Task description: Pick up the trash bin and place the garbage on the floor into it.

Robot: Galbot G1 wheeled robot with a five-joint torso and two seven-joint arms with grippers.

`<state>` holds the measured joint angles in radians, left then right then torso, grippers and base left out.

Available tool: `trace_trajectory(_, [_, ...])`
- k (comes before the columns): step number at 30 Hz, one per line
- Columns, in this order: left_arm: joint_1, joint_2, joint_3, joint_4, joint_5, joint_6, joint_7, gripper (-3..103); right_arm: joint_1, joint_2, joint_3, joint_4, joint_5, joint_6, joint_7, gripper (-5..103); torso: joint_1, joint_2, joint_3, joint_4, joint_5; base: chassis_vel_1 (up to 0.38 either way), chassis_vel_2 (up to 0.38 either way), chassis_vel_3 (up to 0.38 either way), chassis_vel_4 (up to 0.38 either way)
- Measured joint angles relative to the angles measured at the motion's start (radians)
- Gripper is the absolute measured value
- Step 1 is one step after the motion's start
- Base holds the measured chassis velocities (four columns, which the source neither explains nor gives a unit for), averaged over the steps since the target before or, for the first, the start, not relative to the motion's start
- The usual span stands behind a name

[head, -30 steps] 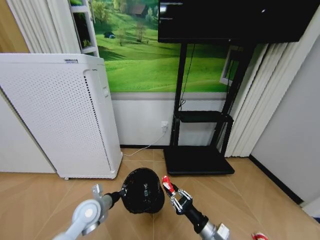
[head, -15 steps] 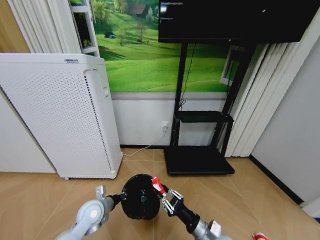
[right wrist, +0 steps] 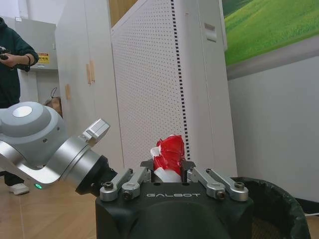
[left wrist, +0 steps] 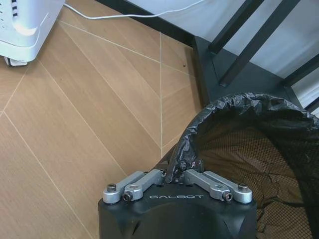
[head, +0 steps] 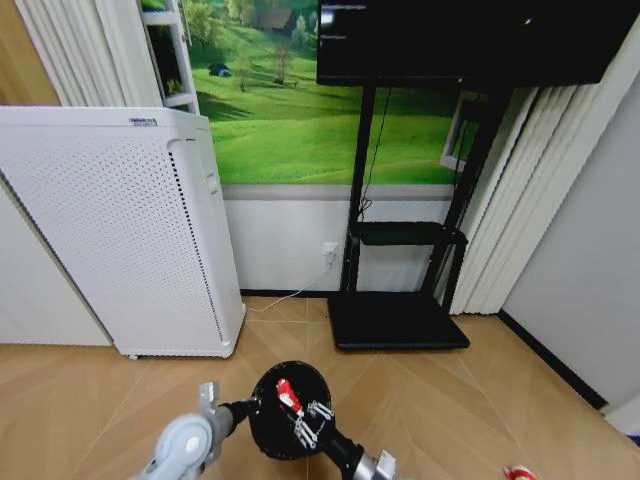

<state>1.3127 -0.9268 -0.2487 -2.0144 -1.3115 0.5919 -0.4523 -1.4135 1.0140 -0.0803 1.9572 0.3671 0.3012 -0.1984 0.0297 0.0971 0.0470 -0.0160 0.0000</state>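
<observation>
Trash bin [head: 290, 412]: small, black, round, lined with a black bag; held off the wooden floor [head: 470, 400] in front of the robot, its opening tipped toward the head camera. Mesh wall visible inside from the left wrist view [left wrist: 259, 164].

Left end effector [left wrist: 175, 175]: closed on the bin's bag-covered rim, fingers [left wrist: 144, 181] pinched narrow on either side of the rim. In the head view it reaches the bin's left edge [head: 243, 412].

Right end effector [head: 305, 425]: over the bin's opening, closed on a red-and-white scrap [head: 288, 397]. From the right wrist view [right wrist: 168, 172] the scrap [right wrist: 168, 155] stands between the fingertips, above the bin rim [right wrist: 279, 199].

Second red-and-white scrap [head: 520, 472]: lying on the floor at lower right, well apart from the bin.

Surroundings: white perforated appliance [head: 120, 230] on the left against the wall; black TV stand [head: 400, 300] behind the bin.
</observation>
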Motion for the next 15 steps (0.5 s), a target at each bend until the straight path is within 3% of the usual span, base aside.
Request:
trace_trajectory(2, [0.006, 0.0, -0.003, -0.005, -0.001, 0.0, 0.0, 3, 0.0, 0.004, 0.003, -0.001, 0.0, -0.002, 0.004, 26, 0.0, 0.0, 0.0, 0.0, 0.0, 0.0, 0.0, 0.0, 0.0])
trace_trajectory(4, [0.017, -0.001, -0.008, -0.012, -0.001, 0.0, 0.0, 3, -0.002, 0.01, 0.008, -0.002, 0.001, -0.005, 0.01, 37, 0.0, 0.0, 0.0, 0.0001, 0.0, 0.0, 0.0, 0.0, 0.0])
trace_trajectory(8, [0.022, -0.002, -0.01, -0.017, -0.001, 0.0, 0.0, 3, -0.005, 0.014, 0.012, -0.002, 0.001, -0.006, 0.013, 47, 0.0, 0.0, 0.0, 0.0, 0.0, 0.0, 0.0, 0.0, 0.0])
trace_trajectory(10, [0.032, -0.005, -0.021, -0.028, -0.001, 0.0, -0.001, 3, -0.019, 0.025, 0.026, -0.001, 0.0, -0.006, 0.015, 63, 0.0, 0.0, 0.0, 0.0, 0.0, 0.0, 0.0, 0.0, 0.0])
trace_trajectory(11, [0.032, -0.005, -0.021, -0.028, -0.001, 0.0, -0.001, 3, -0.019, 0.025, 0.026, -0.001, 0.0, -0.006, 0.015, 63, 0.0, 0.0, 0.0, 0.0, 0.0, 0.0, 0.0, 0.0, 0.0])
trace_trajectory(13, [0.044, -0.002, -0.034, -0.037, -0.001, -0.001, -0.002, 3, -0.026, 0.034, 0.035, 0.006, 0.0, -0.007, 0.016, 75, 0.0, 0.0, 0.0, 0.0, 0.0, 0.0, 0.0, 0.0, 0.0])
trace_trajectory(15, [0.047, -0.001, -0.039, -0.039, -0.001, -0.001, -0.002, 3, -0.028, 0.037, 0.037, 0.01, 0.001, -0.007, 0.016, 75, 0.0, 0.0, 0.0, 0.0, 0.0, 0.0, 0.0, 0.0, 0.0])
